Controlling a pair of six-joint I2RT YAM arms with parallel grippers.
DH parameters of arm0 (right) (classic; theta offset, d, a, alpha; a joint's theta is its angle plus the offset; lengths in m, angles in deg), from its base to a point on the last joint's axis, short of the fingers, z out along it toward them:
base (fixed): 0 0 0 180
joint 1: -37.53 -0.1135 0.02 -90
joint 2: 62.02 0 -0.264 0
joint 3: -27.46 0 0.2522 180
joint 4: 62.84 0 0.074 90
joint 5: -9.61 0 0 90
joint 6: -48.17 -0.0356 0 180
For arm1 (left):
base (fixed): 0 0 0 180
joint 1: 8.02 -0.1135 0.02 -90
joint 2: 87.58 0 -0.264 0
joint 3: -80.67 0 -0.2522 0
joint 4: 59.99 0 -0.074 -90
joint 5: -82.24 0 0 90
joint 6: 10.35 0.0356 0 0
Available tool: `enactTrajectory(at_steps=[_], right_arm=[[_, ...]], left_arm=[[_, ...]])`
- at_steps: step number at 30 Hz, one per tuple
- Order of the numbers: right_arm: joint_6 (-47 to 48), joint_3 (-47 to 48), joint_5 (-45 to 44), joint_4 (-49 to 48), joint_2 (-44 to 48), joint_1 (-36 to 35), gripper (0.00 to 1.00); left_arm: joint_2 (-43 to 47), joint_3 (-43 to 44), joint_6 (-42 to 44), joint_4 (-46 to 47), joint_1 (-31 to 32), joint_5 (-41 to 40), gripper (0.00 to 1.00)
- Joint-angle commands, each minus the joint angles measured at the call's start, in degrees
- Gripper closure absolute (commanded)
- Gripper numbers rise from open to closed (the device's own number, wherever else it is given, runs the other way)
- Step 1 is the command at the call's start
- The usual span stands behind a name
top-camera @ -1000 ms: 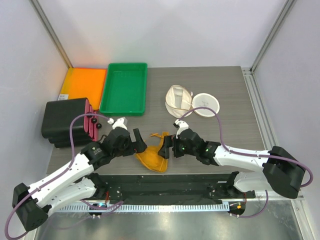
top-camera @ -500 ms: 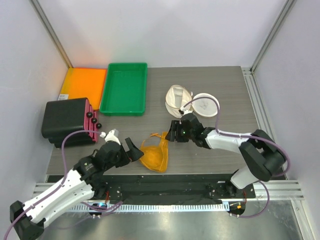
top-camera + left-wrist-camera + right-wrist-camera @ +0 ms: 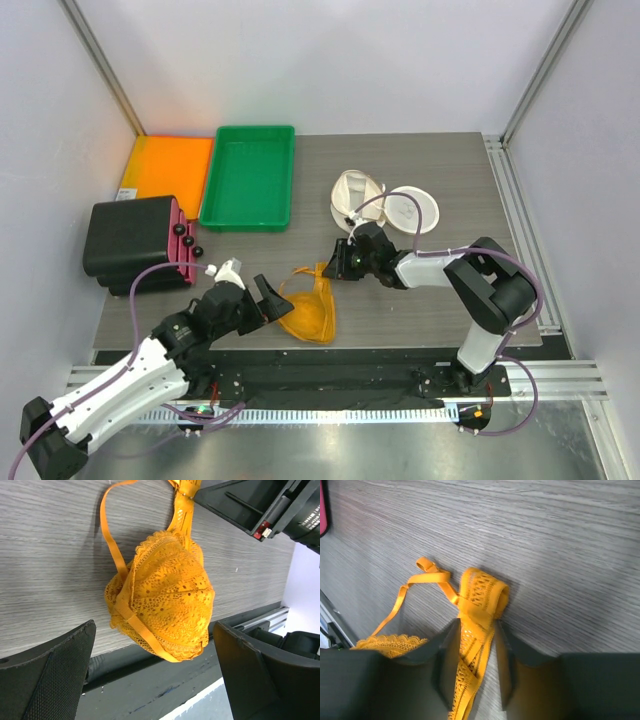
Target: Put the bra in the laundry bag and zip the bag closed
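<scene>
Since the bra lies near the laundry bag, on its near-left side, with its lace band pinched between the right gripper's narrow jaws, a firm hold should be confirmed before lifting; the left gripper is spread wide above and to the left of it.

orange-yellow lace bra, cream laundry bag, green tray

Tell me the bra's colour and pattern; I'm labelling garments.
The bra is orange-yellow openwork lace, clearest in the left wrist view.
</scene>
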Motion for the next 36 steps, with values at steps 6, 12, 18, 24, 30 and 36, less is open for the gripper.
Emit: enactTrajectory(at_steps=[6,12,18,24,30,36], right_arm=[[3.50,-1.06,-0.55,-5.71,-2.47,-0.22,0.99],[4.56,-2.64,-0.46,-6.52,2.79,-0.30,0.99],[4.91,-4.48,2.43,-4.93,11.76,-0.39,0.99],[4.47,-3.97,0.79,-1.71,13.45,-0.48,0.80],[14.83,11.23,0.51,13.32,0.90,-0.48,0.54],[18.70,17.04,-1.34,19.12,-3.69,-0.57,0.44]], left_arm=[[1.36,1.24,0.54,-0.10,0.23,-1.24,0.02],[1.89,1.94,1.33,-2.30,0.23,0.07,0.04],[2.15,1.68,0.98,-2.92,0.23,0.86,0.04],[0.57,2.99,1.60,-2.30,0.23,0.60,0.03],[-2.15,2.21,0.19,-1.33,0.23,1.74,0.03],[-1.63,0.89,-0.60,-0.55,0.23,2.89,0.04]])
